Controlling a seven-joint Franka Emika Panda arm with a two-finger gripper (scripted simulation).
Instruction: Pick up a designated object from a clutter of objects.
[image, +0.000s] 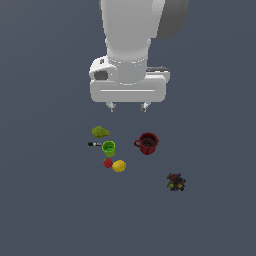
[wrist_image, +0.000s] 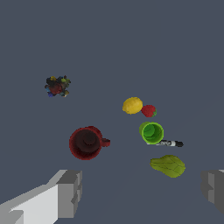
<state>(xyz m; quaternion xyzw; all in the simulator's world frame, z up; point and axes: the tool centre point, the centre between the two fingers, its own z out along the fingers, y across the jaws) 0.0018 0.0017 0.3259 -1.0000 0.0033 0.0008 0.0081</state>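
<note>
The small bright green cup (image: 108, 147) stands upright in the cluster; it also shows in the wrist view (wrist_image: 152, 132). Around it lie a yellow-green pear (image: 100, 132), a black marker (image: 94, 144), a red strawberry (image: 107, 163) and a yellow lemon (image: 119, 166). The dark red mug (image: 147, 143) stands to the exterior view's right of the cup. My gripper (image: 128, 106) hangs open and empty well above the floor, behind the cluster. Its two fingers (wrist_image: 70, 192) frame the wrist view.
A dark multicoloured cube-like toy (image: 175, 182) lies apart at the exterior view's right. In the wrist view the marker (wrist_image: 169, 143) touches the cup's side and the pear (wrist_image: 168, 166) lies close by. The floor is flat dark grey.
</note>
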